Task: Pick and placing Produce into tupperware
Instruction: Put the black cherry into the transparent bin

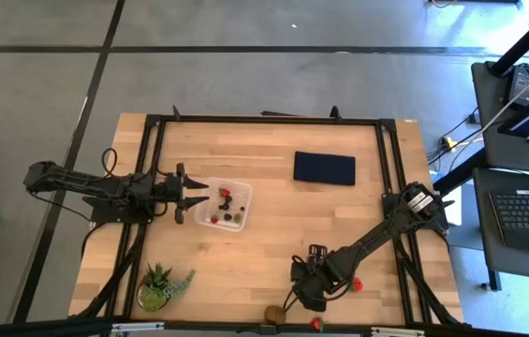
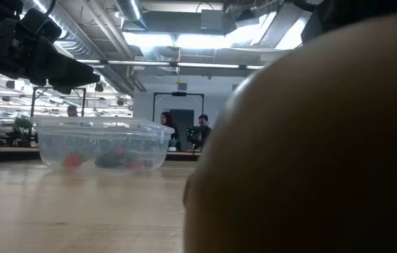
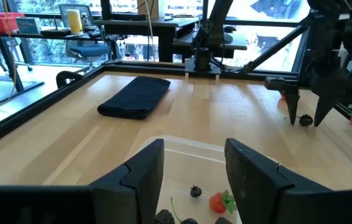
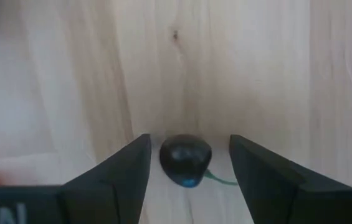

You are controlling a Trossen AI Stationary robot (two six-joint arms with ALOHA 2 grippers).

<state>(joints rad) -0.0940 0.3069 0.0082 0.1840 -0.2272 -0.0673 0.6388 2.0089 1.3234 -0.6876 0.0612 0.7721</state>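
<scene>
The clear tupperware point(image 1: 223, 208) stands left of the table's middle and holds strawberries point(image 3: 218, 201) and dark berries point(image 3: 195, 191). My left gripper point(image 3: 194, 155) hovers open over its left wall, touching nothing. My right gripper point(image 4: 189, 142) points down near the table's near edge. Its open fingers stand on either side of one dark berry point(image 4: 185, 159) that rests on the wood, with a gap on each side. A strawberry point(image 1: 358, 283) lies to that gripper's right and another point(image 1: 316, 323) at the near edge. The brown kiwi point(image 1: 273, 314) sits there too and fills the right half of the low view point(image 2: 310, 140).
A folded dark blue cloth point(image 1: 324, 168) lies toward the table's far right. A spiky green potted plant point(image 1: 161, 286) stands at the near left corner. A black frame point(image 1: 264, 120) runs around the tabletop. Bare wood lies between the tupperware and my right gripper.
</scene>
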